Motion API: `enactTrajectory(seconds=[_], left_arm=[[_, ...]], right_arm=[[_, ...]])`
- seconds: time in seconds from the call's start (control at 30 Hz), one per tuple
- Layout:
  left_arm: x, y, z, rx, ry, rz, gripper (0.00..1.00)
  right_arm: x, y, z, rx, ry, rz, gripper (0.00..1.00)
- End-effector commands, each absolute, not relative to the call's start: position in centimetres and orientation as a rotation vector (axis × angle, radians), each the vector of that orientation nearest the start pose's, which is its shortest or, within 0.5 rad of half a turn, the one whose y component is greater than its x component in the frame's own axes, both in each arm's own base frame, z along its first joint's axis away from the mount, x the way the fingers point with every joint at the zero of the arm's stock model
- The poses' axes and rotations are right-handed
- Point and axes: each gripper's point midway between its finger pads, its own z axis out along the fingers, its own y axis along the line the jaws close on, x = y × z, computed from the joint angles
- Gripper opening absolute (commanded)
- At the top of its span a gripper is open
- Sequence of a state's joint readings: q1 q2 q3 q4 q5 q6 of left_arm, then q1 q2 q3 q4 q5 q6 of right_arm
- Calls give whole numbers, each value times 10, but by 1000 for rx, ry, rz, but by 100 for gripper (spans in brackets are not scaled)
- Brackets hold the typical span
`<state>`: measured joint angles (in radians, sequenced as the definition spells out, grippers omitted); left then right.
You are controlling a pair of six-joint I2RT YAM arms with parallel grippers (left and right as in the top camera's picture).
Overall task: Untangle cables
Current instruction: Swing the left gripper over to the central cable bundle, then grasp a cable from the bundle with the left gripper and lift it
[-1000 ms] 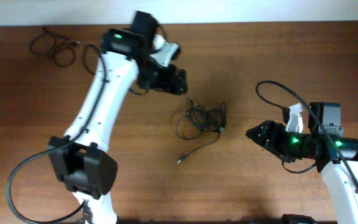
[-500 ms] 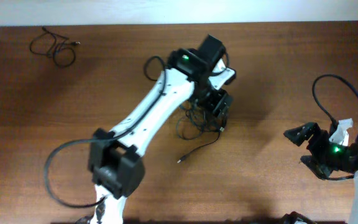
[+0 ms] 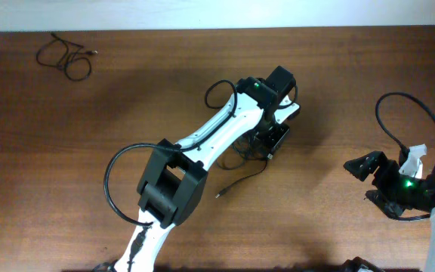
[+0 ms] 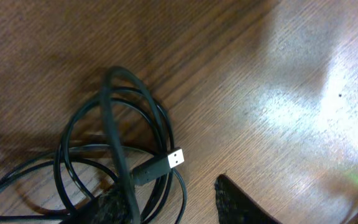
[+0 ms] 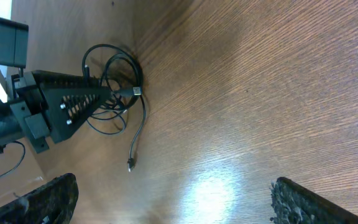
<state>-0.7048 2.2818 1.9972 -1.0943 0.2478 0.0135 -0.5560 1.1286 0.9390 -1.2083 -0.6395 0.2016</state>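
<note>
Left pincer (image 3: 272,141) is sitting low over the cable bundle (image 4: 110,118) near the middle of the worktop (image 3: 89,151), with its arm lying diagonally across the wood from the near edge. In its own wrist view, the two dark fingertips (image 4: 241,202) are showing at the bottom edge with a gap between them far wider than any cord. The jaws are therefore standing apart and clamping nothing. One thick looped strand is running down to the left-hand fingertip, but I cannot tell whether it is touching. A silver USB plug (image 4: 176,157) is lying just above that gap, pointing up and to the right, with several thin black loops overlapping behind it.

Right pincer (image 3: 368,181) is hanging near the right edge of the worktop, well apart from the bundle. Its jaws are spread wide and holding nothing, and its wrist view is showing its fingers (image 5: 48,199) at opposite bottom corners.

From the bundle, a trailing strand (image 3: 242,180) is curving toward the near edge and ending in a small connector on bare wood. A separate cable (image 3: 66,57) is lying in loose loops at the far left corner, well apart from both arms.
</note>
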Motion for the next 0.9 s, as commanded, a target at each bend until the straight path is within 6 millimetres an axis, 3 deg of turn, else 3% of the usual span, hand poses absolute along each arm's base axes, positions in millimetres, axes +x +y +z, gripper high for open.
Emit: enactTrajectory(seconds=[0.0,0.1,0.27,0.37,0.57,0.7,0.87], left_arm=[[350,-347,58,1100,2804,-390,25],[351,-348,59,1099,2798,-393,0],[355,-354,80,1089,2773,-420,0],[353,-364,116,1095,2741,-511,0],[355,-379,213,1053,2583,-656,0],[348,-385,257,1050,2484,-754,0],[332,-396,287,1089,2404,-922,0]], right_arm=[[221,-19,161,917,2567,823,100],[220,-21,160,923,2574,804,100],[219,-21,159,926,2577,806,100],[219,-21,159,925,2577,806,100],[218,-20,159,930,2581,810,100],[218,-20,159,931,2581,812,100],[220,-15,163,918,2561,863,100]])
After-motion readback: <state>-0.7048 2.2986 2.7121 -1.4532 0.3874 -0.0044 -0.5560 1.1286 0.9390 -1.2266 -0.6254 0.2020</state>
